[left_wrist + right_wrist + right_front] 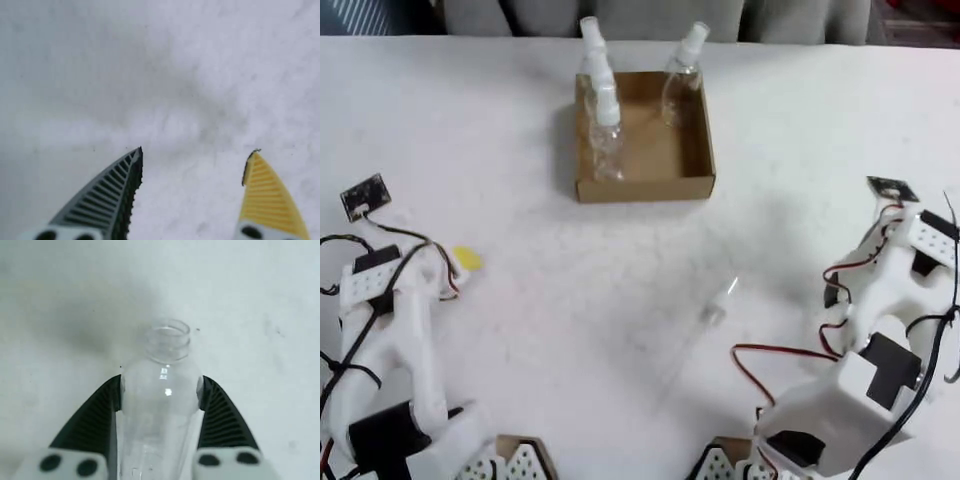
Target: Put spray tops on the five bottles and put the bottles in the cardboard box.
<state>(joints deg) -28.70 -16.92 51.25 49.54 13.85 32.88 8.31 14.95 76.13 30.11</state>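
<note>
A clear bottle (159, 390) without a spray top lies between the fingers of my right gripper (160, 382). Both pads press its shoulders, and its open neck points away from the wrist. In the high view a loose spray top shows on the table to the left of the right gripper (725, 462). The cardboard box (645, 186) sits at the far middle. Bottles with white spray tops stand in it, two on the left side (606, 125) and one on the right side (681, 75). My left gripper (195, 152) is open over bare table.
The left arm (390, 330) and right arm (880, 330) flank the near table, with red and black cables along them. The small yellow piece (467, 258) by the left arm is a finger of the left gripper. A small white glint (731, 288) sits on the loose spray top.
</note>
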